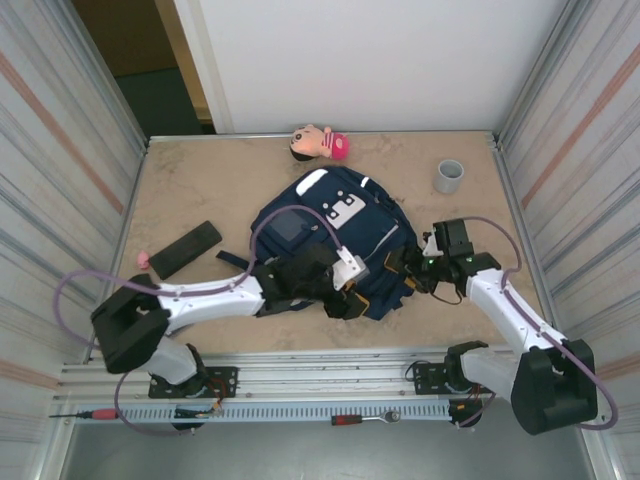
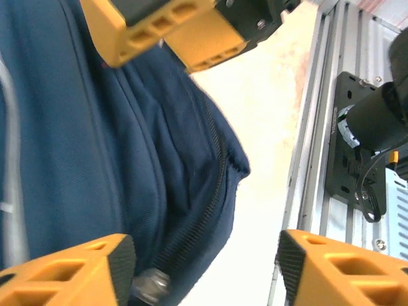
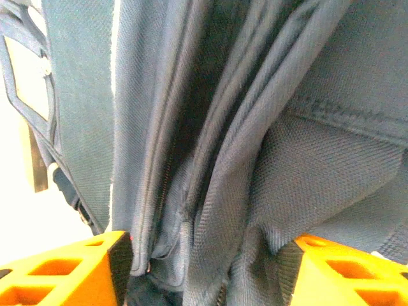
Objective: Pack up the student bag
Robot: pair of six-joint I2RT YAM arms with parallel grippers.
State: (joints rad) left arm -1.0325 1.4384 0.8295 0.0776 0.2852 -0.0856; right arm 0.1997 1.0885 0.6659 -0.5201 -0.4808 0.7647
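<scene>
Top external view had the student bag [image 1: 340, 225] lying flat mid-bench [image 1: 200, 180], front pocket up, both arms reaching in at its near edge. Packing looked barely started: doll [image 1: 320, 143] near the far edge, grey cup [image 1: 449, 176] far right, black flat case [image 1: 185, 250] left of the bag with a small pink item [image 1: 143, 259] just beside it, all lying loose and apart from the bag. Could not tell if anything was already inside. Left wrist view: left claw [image 2: 204, 261] was spread wide, gripping nothing, with the bag's edge and zipper [image 2: 210, 210] running down between its fingers and a metal pull [image 2: 150, 285] right by the left pad. Right wrist view: right claw [image 3: 204, 261] was also wide open, fabric folds lying between the fingers but not clamped, and a dark gap between the folds that may have been the opening; could not say how far it was unzipped. My read: the step in hand was getting the bag open. Left to do: open it properly, load the loose items, close the zip.
</scene>
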